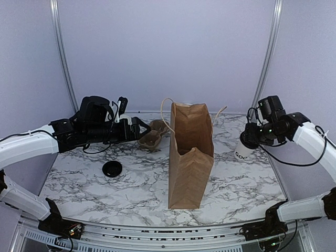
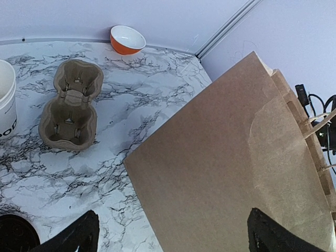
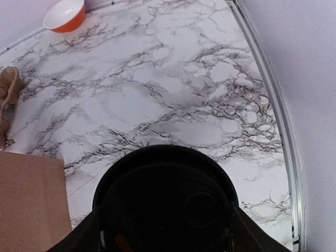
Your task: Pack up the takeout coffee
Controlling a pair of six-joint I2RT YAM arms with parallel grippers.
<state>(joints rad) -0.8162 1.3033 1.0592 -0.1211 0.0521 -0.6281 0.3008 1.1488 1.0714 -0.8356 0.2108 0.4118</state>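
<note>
The takeout coffee (image 1: 243, 150) sits close to the right edge of the marbled tabletop (image 1: 236, 189), in its far half and well apart from the brown paper bag (image 1: 190, 157). The right gripper (image 1: 249, 140) comes down on it from above, fingers clamped against opposite sides just under the black lid (image 3: 165, 202), which fills the lower part of the right wrist view. Dark letters show low on the cup's white wall. Whether its base touches the tabletop is hard to tell from these angles.

The bag stands upright at the middle of the tabletop, mouth open, with its twine handles sticking up.

The left gripper (image 1: 140, 128) hangs over the far left part of the tabletop with its jaws spread wide and nothing between them, pointing at the moulded-pulp cup tray (image 2: 70, 105). The tray lies flat just left of the bag. An orange bowl (image 2: 127, 39) rests at the far edge. A loose black lid (image 1: 112, 168) lies on the left side, nearer the front edge.
</note>
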